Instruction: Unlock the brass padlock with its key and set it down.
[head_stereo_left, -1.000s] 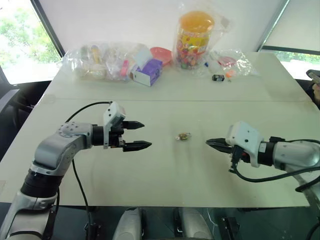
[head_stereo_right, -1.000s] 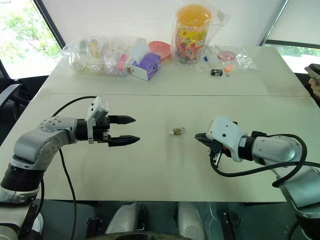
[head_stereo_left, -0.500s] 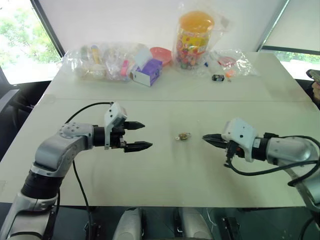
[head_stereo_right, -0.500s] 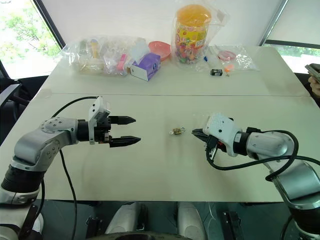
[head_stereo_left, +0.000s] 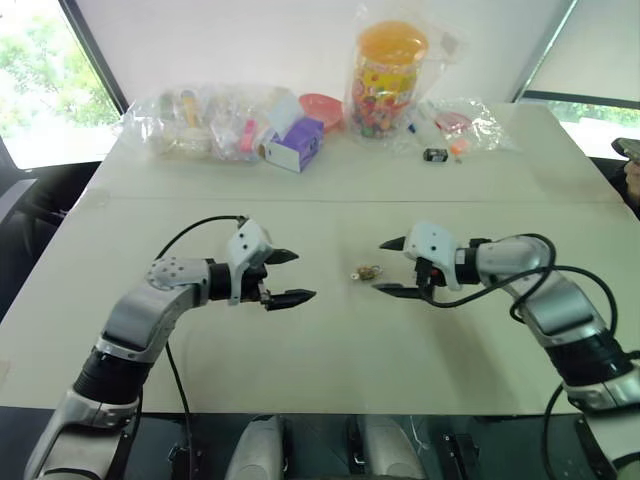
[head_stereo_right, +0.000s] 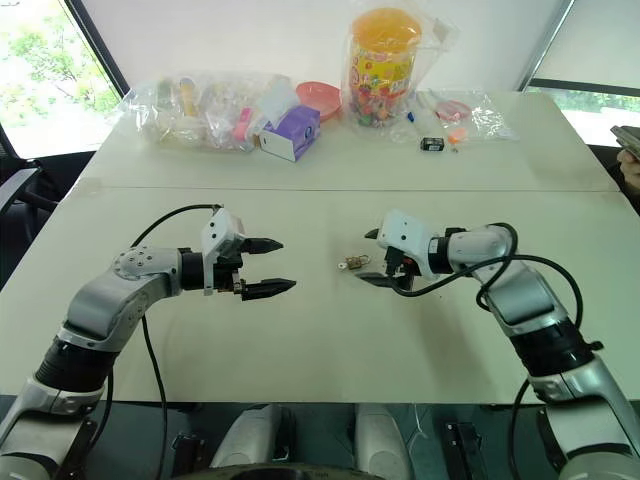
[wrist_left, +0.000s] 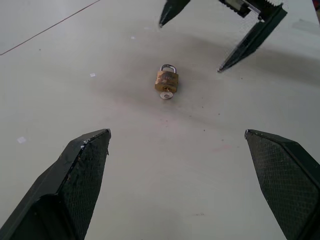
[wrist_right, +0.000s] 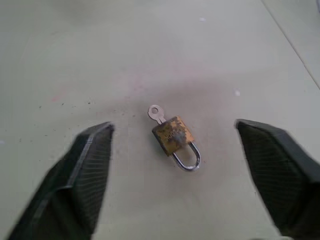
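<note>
Currently: brass padlock (wrist_right: 174, 136), key (wrist_right: 156, 113) inserted, flat on table (head_stereo_left: 330, 340). Right gripper (head_stereo_left: 386, 266) at its 3 o'clock, left gripper (head_stereo_left: 290, 277) at 9; both jaws open, empty. Best to close squarely on the body, clear of the key.

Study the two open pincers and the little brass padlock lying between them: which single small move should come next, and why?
Probably the right pincer should ease down and close on the small golden-yellow brass padlock. It lies flat on the white table, untouched, silvery key already in it, between that pincer's open fingers. The left pincer waits open.
</note>
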